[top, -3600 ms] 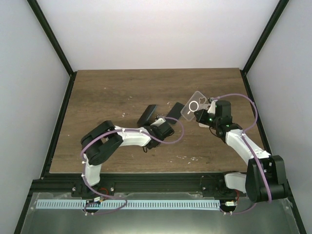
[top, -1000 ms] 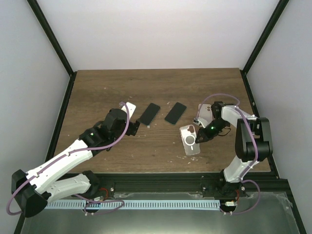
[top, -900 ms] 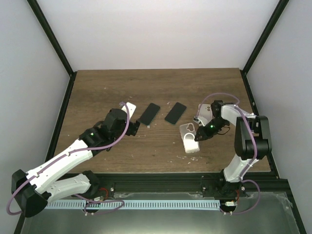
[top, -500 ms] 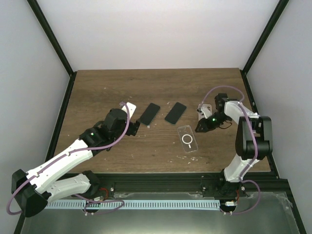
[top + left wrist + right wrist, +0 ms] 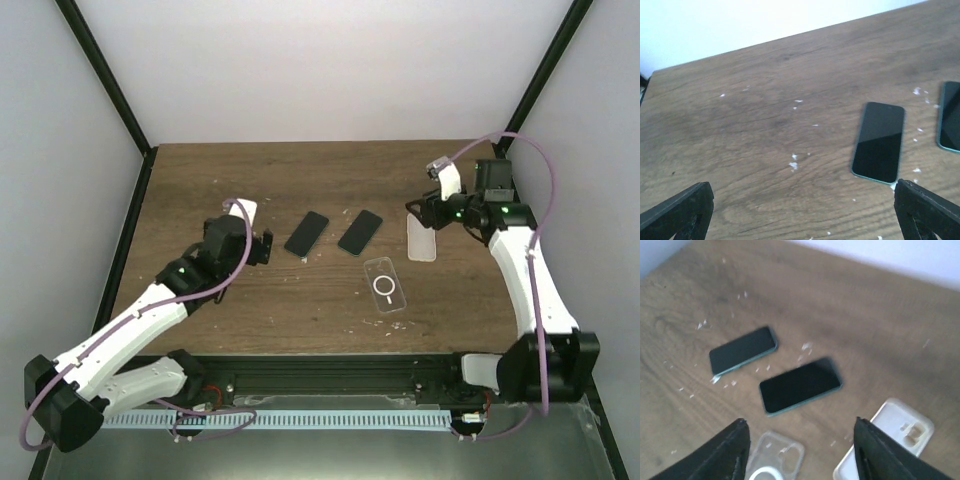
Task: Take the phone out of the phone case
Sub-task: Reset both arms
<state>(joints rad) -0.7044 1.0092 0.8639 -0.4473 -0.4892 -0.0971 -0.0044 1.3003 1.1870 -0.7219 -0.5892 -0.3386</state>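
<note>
The left phone point(image 5: 306, 233) and right phone point(image 5: 360, 232) lie bare at mid-frame, with the clear case point(image 5: 385, 285) empty to their lower right. The left gripper point(image 5: 262, 247) and right gripper point(image 5: 418, 208) gape, holding nothing. The phones are likely stiff, slick and thin, so pinch across the long edges.

Left arm point(image 5: 140, 315) reached forward, high; left gripper point(image 5: 264, 247) hung wide open. Right arm point(image 5: 525, 270) stood tall, elbow bent; right gripper point(image 5: 418, 208) gaped, pointing left.

Lab test enclosure: plain white walls point(image 5: 320, 70), black frame struts point(image 5: 103, 72), scuffed wooden tabletop point(image 5: 250, 180).
</note>
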